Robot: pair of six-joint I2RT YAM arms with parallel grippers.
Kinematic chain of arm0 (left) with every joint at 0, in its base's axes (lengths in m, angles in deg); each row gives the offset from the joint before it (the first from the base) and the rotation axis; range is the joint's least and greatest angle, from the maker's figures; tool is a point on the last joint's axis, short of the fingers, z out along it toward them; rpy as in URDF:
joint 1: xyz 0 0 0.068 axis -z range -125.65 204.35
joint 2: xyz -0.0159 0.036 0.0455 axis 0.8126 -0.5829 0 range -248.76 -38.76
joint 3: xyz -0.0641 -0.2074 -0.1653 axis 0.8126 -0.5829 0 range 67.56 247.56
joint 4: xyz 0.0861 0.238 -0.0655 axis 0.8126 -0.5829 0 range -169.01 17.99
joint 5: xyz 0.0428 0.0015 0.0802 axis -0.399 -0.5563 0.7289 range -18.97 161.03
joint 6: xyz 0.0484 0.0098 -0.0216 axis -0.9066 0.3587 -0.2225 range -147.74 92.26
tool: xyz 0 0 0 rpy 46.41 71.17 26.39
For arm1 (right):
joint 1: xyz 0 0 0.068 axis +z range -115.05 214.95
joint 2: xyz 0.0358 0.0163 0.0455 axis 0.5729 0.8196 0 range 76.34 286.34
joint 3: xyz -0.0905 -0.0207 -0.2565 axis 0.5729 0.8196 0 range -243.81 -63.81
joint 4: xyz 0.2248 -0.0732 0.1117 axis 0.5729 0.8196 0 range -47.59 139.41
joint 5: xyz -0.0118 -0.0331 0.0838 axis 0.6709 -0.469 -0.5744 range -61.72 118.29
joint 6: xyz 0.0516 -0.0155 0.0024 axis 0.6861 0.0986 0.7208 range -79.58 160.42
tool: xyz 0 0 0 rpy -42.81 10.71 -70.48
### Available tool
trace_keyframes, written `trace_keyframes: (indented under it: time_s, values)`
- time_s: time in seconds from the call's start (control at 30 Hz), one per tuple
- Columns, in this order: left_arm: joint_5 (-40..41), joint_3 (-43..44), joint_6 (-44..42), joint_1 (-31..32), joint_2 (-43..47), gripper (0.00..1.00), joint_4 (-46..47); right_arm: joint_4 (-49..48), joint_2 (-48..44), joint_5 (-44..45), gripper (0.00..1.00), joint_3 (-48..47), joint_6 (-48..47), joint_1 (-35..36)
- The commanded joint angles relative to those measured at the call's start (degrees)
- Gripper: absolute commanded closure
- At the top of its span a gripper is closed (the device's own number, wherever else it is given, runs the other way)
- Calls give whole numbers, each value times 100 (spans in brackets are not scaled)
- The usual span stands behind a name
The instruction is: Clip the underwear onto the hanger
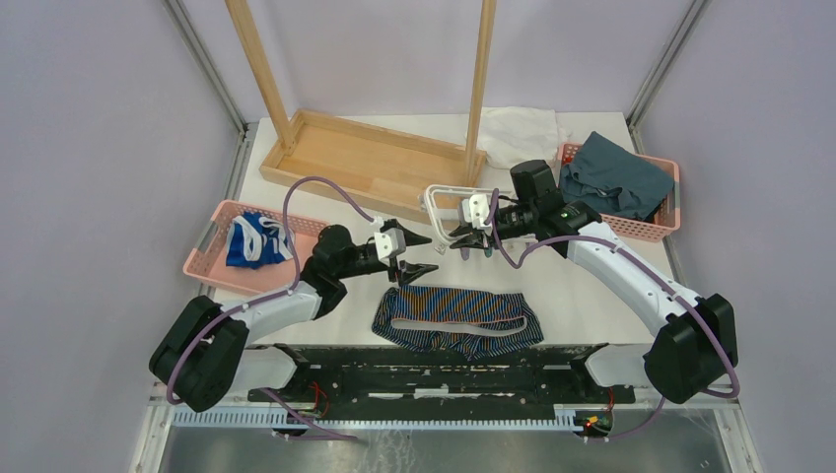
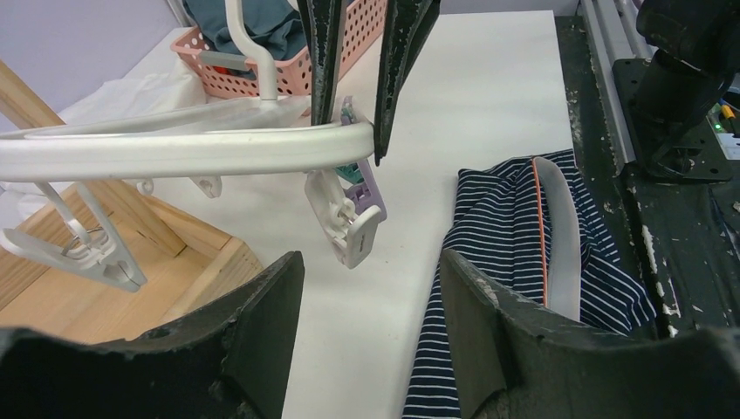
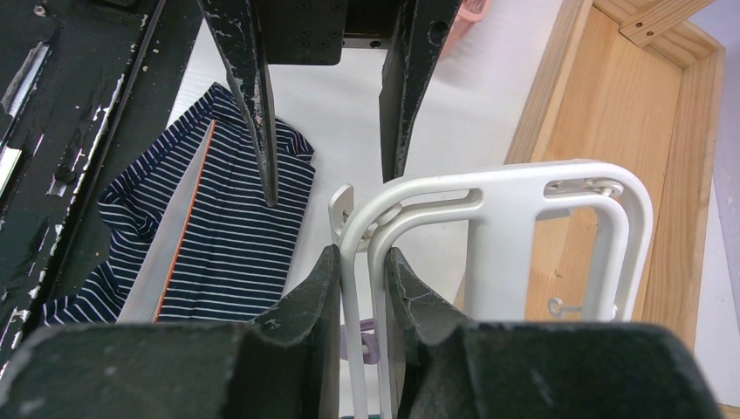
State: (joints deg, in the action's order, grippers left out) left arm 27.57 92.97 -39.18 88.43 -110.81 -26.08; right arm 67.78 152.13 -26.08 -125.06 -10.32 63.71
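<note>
The underwear (image 1: 458, 317), navy with light pinstripes and orange trim, lies flat on the table near the arm bases; it also shows as underwear (image 2: 506, 227) and underwear (image 3: 236, 236). My right gripper (image 1: 458, 235) is shut on the end bar of the white hanger (image 1: 444, 202) and holds it above the table. In the right wrist view the gripper (image 3: 362, 257) pinches the doubled frame of the hanger (image 3: 524, 188). My left gripper (image 1: 422, 252) stands open facing it, empty, just above the underwear's far edge. A white clip (image 2: 353, 223) dangles from the hanger (image 2: 174, 148) ahead of the left gripper (image 2: 371, 262).
A tall wooden rack (image 1: 365, 158) stands behind the hanger. A pink basket (image 1: 212, 251) at the left holds a blue-and-white garment (image 1: 254, 241). Another pink basket (image 1: 670, 212) at the right holds a teal cloth (image 1: 611, 177). A white cloth (image 1: 522, 128) lies at the back.
</note>
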Motion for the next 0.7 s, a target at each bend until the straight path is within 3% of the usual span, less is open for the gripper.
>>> trace_keyframes:
  time_s: [0.0,0.67]
  values:
    - [-97,-27,-184,-26,134,36,78,-278,-192,-198,100,-95,-50,-14]
    - [-536,36,-169,-25,252,37,54,-278,-175,-212,100,-95,-39,-15]
